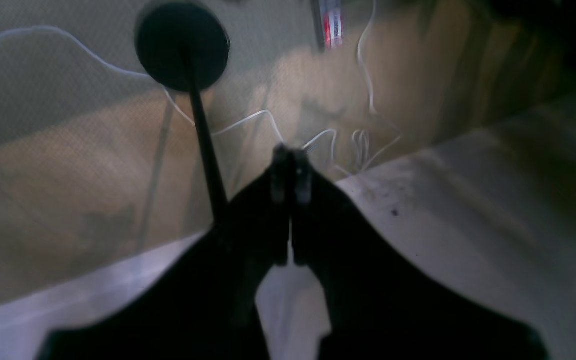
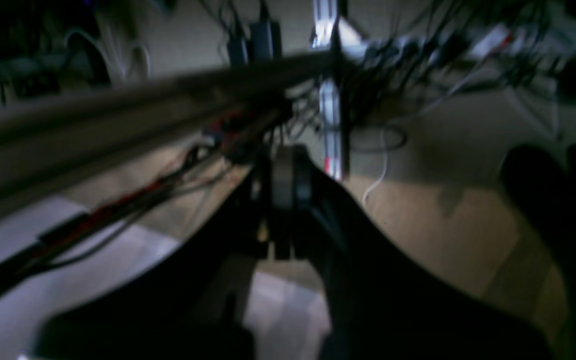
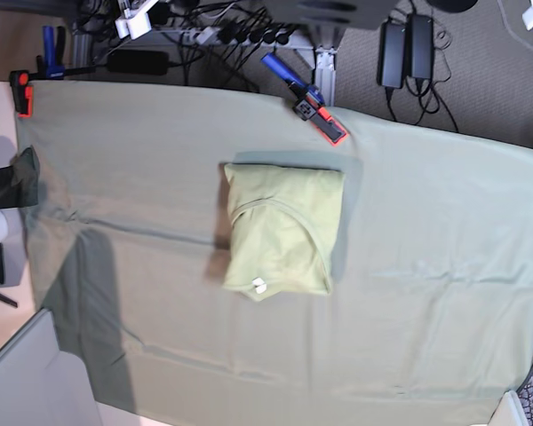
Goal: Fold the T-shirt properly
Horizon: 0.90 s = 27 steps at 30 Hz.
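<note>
The pale yellow-green T-shirt [image 3: 282,229] lies folded into a compact rectangle in the middle of the grey-green table cloth [image 3: 426,266], with its small white tag [image 3: 258,285] at the near edge. No gripper touches it. In the left wrist view my left gripper [image 1: 291,155] has its fingers pressed together and empty, pointing past a pale surface toward the floor. In the blurred right wrist view my right gripper [image 2: 288,165] is also shut and empty, facing cables and a table frame. The T-shirt shows in neither wrist view.
A red and blue clamp [image 3: 318,114] grips the cloth at the table's far edge, and a red clamp [image 3: 20,93] at the far left corner. Power bricks and cables [image 3: 400,40] lie behind. A black round stand [image 1: 182,45] is on the floor. An arm part [image 3: 13,177] shows at the left edge.
</note>
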Tool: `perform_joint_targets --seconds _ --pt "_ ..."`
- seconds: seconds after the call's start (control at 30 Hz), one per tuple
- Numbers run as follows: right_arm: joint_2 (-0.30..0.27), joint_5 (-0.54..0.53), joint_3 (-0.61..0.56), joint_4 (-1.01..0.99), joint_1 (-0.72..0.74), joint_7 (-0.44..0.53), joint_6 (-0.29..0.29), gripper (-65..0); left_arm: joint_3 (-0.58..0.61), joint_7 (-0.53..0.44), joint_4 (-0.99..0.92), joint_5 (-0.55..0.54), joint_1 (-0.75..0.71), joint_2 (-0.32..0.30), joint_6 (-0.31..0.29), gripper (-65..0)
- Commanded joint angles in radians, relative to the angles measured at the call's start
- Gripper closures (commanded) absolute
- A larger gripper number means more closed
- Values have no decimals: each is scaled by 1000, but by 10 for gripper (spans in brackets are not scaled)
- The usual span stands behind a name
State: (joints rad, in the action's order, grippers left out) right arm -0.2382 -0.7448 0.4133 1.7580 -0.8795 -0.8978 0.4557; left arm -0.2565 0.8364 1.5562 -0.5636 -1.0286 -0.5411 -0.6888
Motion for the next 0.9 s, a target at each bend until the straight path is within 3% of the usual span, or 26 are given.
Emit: perform_joint_targets --seconds 0.0,0.17,0.33,0.5,0.63,0.77,0.87 --pt "-9 1 -16 -13 -13 8 26 0 27 0 -18 13 3 -8 -9 0" --pt "-11 103 -142 -145 -2 90 23 0 176 -78 -162 35 137 -4 -1 0" --pt "-11 217 -246 -340 93 97 16 0 291 -98 -331 155 329 35 85 0" --pt "-11 294 -304 -594 245 55 -77 0 493 -78 -542 277 496 45 96 0" --pt "-8 323 -306 -784 369 53 -89 0 671 -157 -703 278 632 48 206 0" --pt "-8 345 -306 -915 467 48 -90 0 803 -181 -850 311 758 93 294 0" --pt "-8 346 -306 -967 526 48 -89 0 836 -192 -952 310 833 148 312 0"
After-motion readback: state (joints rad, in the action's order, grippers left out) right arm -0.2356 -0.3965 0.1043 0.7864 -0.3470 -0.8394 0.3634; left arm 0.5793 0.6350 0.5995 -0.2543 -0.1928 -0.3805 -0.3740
